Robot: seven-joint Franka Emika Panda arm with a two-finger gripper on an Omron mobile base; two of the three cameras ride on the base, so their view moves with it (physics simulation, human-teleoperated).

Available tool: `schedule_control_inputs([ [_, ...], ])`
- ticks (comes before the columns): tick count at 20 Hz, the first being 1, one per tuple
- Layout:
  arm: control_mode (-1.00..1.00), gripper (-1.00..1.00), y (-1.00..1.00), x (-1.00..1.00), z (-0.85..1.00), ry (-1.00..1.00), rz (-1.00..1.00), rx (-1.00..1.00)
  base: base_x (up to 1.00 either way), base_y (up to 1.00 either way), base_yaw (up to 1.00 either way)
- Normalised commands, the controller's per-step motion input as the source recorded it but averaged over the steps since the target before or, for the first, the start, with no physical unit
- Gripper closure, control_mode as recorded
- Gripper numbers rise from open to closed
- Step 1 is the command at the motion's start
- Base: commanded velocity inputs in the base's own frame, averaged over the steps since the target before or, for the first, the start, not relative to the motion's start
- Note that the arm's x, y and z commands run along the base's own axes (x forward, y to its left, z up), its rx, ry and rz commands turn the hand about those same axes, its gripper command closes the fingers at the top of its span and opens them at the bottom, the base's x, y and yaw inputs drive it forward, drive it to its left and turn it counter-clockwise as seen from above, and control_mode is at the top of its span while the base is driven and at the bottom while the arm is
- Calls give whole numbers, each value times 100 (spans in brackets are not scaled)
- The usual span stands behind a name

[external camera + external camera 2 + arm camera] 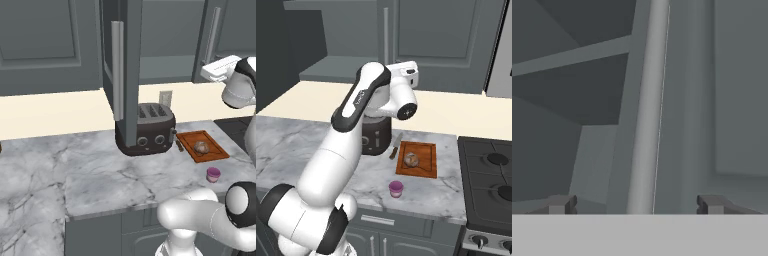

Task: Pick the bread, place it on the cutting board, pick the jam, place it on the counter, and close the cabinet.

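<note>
Hand view gives you the clearest read: the gripper (637, 204) has its two fingertips (561, 204) spread wide apart, holding nothing, and the pale bar handle (648, 110) of the cabinet (722, 90) door runs up between them, about midway between the tips. You cannot tell from here whether either tip touches the handle; both appear clear of it. To the left of the handle you look into the open cabinet, with a shelf edge crossing at a slant.

From the left base view you see a cabinet door (126, 55) swung out toward you, edge-on, its handle (117, 70) hanging in front of the dark toaster (146, 129).

Down on the counter (301, 145), the bread (411, 160) sits on the cutting board (427, 162), roughly at its middle. The jam (396, 189) stands upright on the marble in front of the board, near it but not touching, close to the counter's front edge. A knife (394, 146) lies between toaster and board. All of these are well below and apart from the raised hand.
</note>
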Motion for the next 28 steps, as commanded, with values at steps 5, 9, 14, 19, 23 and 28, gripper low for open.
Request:
schedule_control_inputs([
  [5, -100, -100, 0, 28, 0, -3, 0, 0, 0, 0, 0],
  [9, -100, -100, 0, 26, 0, -2, 0, 0, 0, 0, 0],
  [14, -100, -100, 0, 7, 0, -2, 0, 0, 0, 0, 0],
  [19, -100, -100, 0, -1, 0, 0, 0, 0, 0, 0, 0],
  [23, -100, -100, 0, -12, 0, -3, 0, 0, 0, 0, 0],
  [28, -100, -100, -5, -17, 0, -4, 0, 0, 0, 0, 0],
])
